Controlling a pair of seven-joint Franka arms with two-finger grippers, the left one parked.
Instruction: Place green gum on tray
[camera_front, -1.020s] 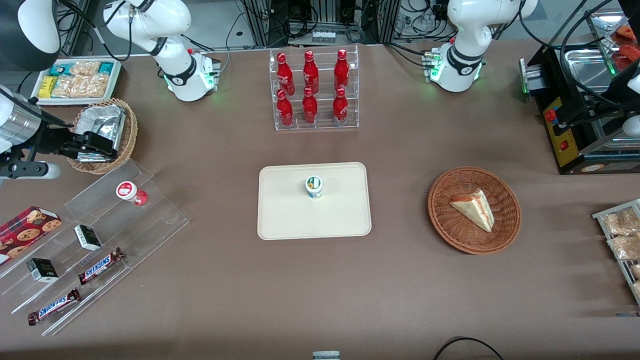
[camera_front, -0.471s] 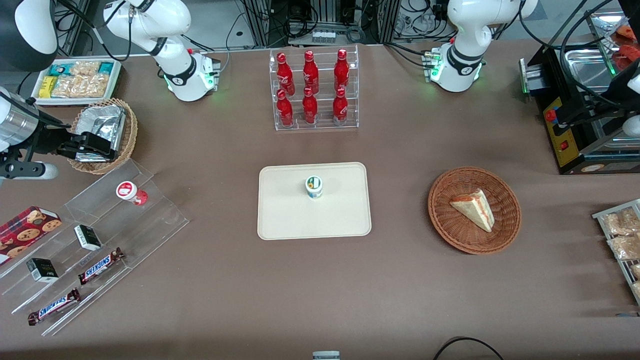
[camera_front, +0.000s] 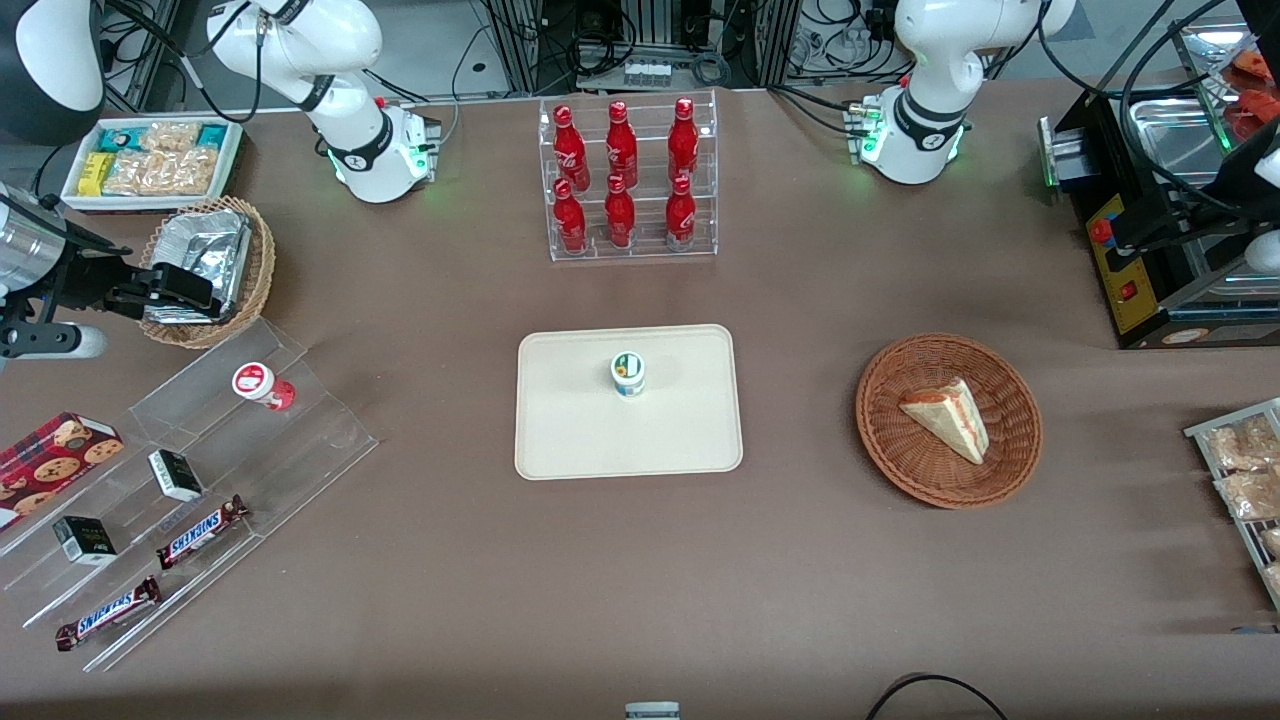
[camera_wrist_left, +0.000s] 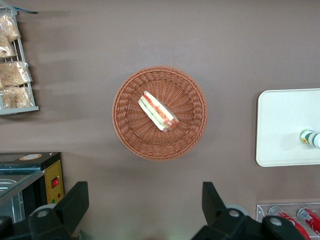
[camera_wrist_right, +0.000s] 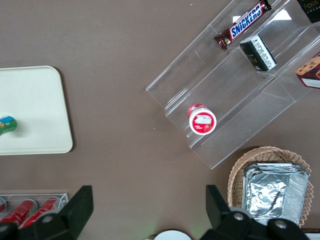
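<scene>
Table: brown surface (camera_front: 800, 300), tray (camera_front: 560, 440) at frame centre.
Green gum: (camera_front: 628, 373) upright on tray, upper middle of it.
Claw: (camera_front: 190, 290) spread, empty — frame left edge, over foil basket (camera_front: 255, 260), well apart from tray.

We are looking at the green gum (camera_front: 628, 373) standing upright on the tray (camera_front: 560, 440), slightly toward twelve o'clock of its middle. Reading the front view as a clock around the tray, the cola bottle rack (camera_front: 632, 251) is sitting at twelve, the sandwich basket (camera_front: 870, 400) at three and the stepped acrylic stand (camera_front: 320, 430) at nine, carrying another gum bottle (camera_front: 255, 382). The gripper (camera_front: 185, 295) is hanging at ten, fingers apart, over the foil-pack basket (camera_front: 262, 260).
</scene>
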